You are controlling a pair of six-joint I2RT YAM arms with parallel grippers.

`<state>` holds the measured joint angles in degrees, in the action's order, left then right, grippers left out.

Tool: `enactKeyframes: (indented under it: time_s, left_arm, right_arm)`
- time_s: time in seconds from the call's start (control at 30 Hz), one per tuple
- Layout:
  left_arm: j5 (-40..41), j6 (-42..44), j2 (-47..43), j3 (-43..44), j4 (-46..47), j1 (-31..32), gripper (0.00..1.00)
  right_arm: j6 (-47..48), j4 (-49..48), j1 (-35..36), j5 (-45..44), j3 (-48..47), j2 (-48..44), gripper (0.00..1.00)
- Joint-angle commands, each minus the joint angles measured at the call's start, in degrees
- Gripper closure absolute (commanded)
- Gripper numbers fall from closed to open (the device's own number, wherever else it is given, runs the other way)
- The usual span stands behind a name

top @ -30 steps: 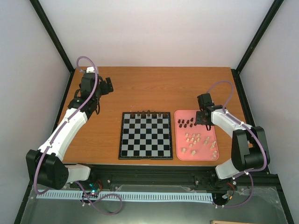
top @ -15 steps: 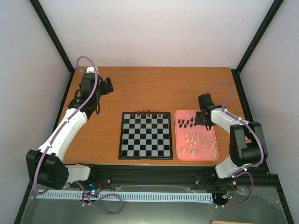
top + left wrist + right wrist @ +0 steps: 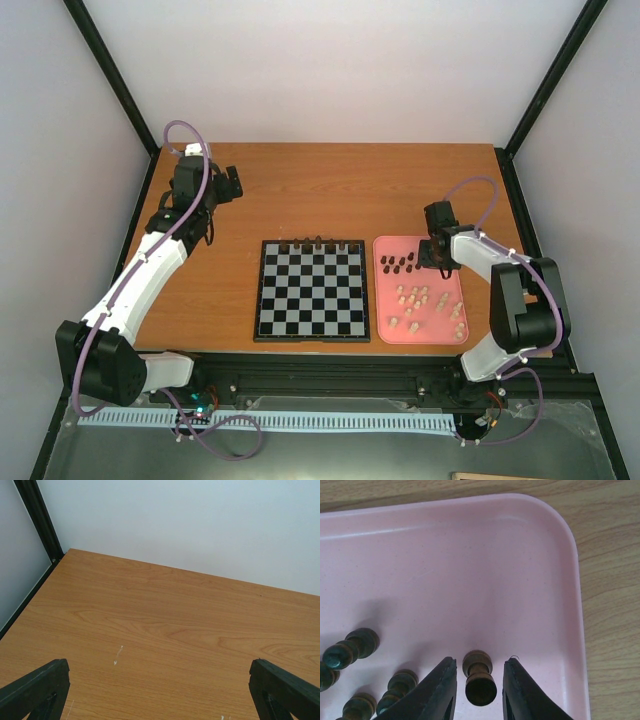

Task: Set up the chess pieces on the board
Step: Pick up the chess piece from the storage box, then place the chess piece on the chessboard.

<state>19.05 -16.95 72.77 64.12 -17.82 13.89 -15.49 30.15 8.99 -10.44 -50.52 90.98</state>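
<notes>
Right wrist view: the right hand (image 3: 480,661) is low over the pink tray (image 3: 570,555), with its two black tapered fingers on either side of one dark piece (image 3: 479,680). The piece stands upright with its round top towards me. A sliver of pink shows on each side of it, so I judge the hand narrowed but not yet pinching. Over the last second, in the top view, only the right arm's elbow has tucked in a little. The hand has kept its place over the tray's far end, and the left arm has not stirred. I read this as the arm settling for a pick, with the lift yet to come. The piece is turned wood, stained dark and slightly glossy, with a waisted stem that could tip under a crooked squeeze. More dark pieces (image 3: 350,647) lie just left of the hand. The tray is smooth and faintly speckled, with a rounded corner and a raised lip, and wood-grain desk (image 3: 615,605) lies beyond it. The board (image 3: 311,292), flat and checkered black and silver-grey, sits well to the hand's left with a few dark figures on its far rank. Pale pieces (image 3: 425,300) wait nearer me in the tray. The left hand (image 3: 160,690) is spread wide over bare desk, holding nothing.
</notes>
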Motion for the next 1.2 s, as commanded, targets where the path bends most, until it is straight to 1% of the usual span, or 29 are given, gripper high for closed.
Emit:
enactKeyframes:
  time_s: [0.0, 0.1, 0.27, 0.33, 0.43, 0.6, 0.73, 0.83, 0.97, 1.03, 1.17]
  left_arm:
    - [0.08, -0.02, 0.11, 1.41, 1.04, 0.17, 0.00]
    - [0.12, 0.01, -0.13, 1.44, 1.08, 0.17, 0.00]
    - [-0.04, 0.00, 0.02, 1.56, 1.04, 0.17, 0.00]
    - [0.00, -0.01, 0.00, 1.55, 1.04, 0.17, 0.00]
    - [0.09, -0.01, -0.09, 1.54, 1.09, 0.17, 0.00]
    - [0.17, -0.01, -0.09, 1.58, 0.95, 0.15, 0.00]
    - [0.11, -0.01, -0.31, 1.62, 0.81, 0.11, 0.00]
    - [0.11, -0.01, -0.51, 1.62, 0.80, 0.15, 0.00]
    - [-0.11, -0.01, -0.82, 1.67, 0.67, 0.17, 0.00]
    - [0.04, 0.00, -1.20, 1.79, 0.35, 0.16, 0.00]
    - [0.19, 0.13, -2.70, 1.68, -0.09, 0.17, 0.00]
  right_arm:
    - [0.03, -0.76, -0.64, -0.05, -0.79, 0.92, 0.73]
    - [0.03, -0.78, -0.81, -0.04, -0.87, 1.04, 0.75]
    - [0.02, -0.83, -0.91, 0.07, -0.80, 0.75, 0.85]
    - [0.03, -0.74, -0.91, 0.17, -0.87, 0.78, 0.87]
    - [0.02, -0.80, -0.91, 0.39, -0.92, 0.59, 0.91]
    - [-0.07, 0.82, -0.91, 1.47, -2.05, -2.97, 0.95]
    - [-0.24, 3.67, 0.11, 4.27, -6.19, -6.64, 0.97]
    - [-0.62, 6.04, 3.40, 4.37, -11.39, -6.84, 0.97]
    - [-0.73, 7.25, 11.35, 5.42, -19.59, -3.19, 0.97]
    - [-0.63, 7.14, 15.50, 6.71, -24.17, 1.12, 0.97]
    - [0.52, 9.19, 23.72, 6.88, -37.54, 11.16, 0.97]
